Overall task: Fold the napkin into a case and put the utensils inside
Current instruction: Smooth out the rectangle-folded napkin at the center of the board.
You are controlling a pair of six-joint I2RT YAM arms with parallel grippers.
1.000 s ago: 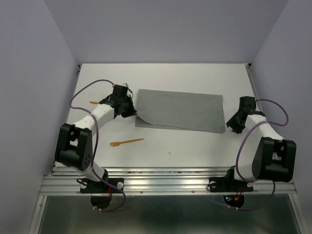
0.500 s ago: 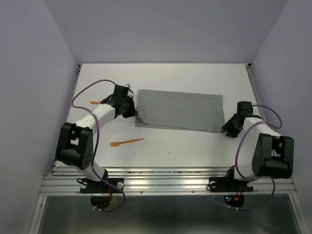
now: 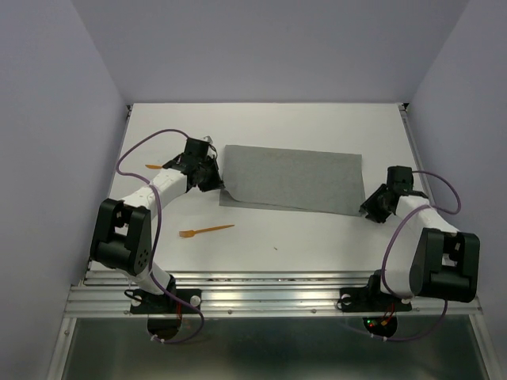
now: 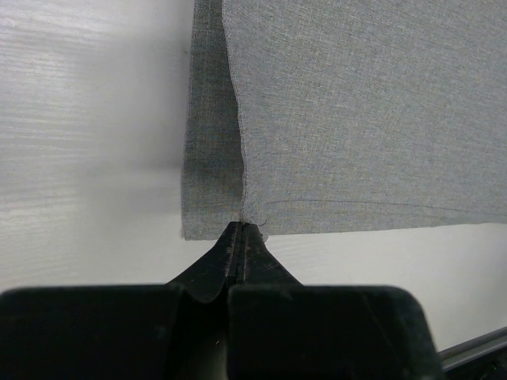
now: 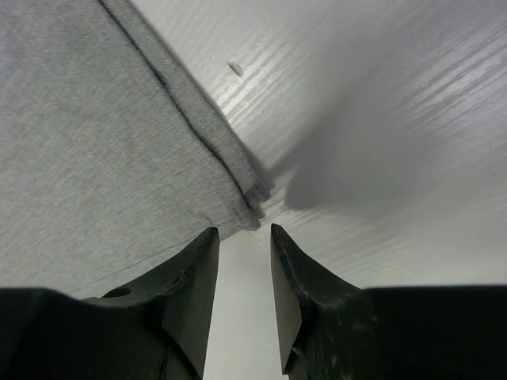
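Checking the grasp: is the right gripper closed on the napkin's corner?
No: the right gripper stands open, its tips just short of the napkin corner, nothing between them.

Overall light: soft, even light is coming from above in the top view, and the walls are taking on a pale lilac cast.
Brightness: the table [image 3: 317,237] is reading bright white, while the strip below its near rail is looking dim and greenish.
Shadows: a broad, soft-edged shadow is falling on the table beside the napkin [image 5: 95,142] corner in the right wrist view. A grey band is lying left of the cloth in the left wrist view.
Glare: streaky highlights are running along the table grain in the right wrist view.
Focus: the napkin weave is showing crisp in the left wrist view. The left gripper [image 4: 242,237] and right gripper [image 5: 244,237] are showing as near-black, slightly blurred shapes.
Detail: the fork [image 3: 207,231] is appearing small but clean-edged from above.
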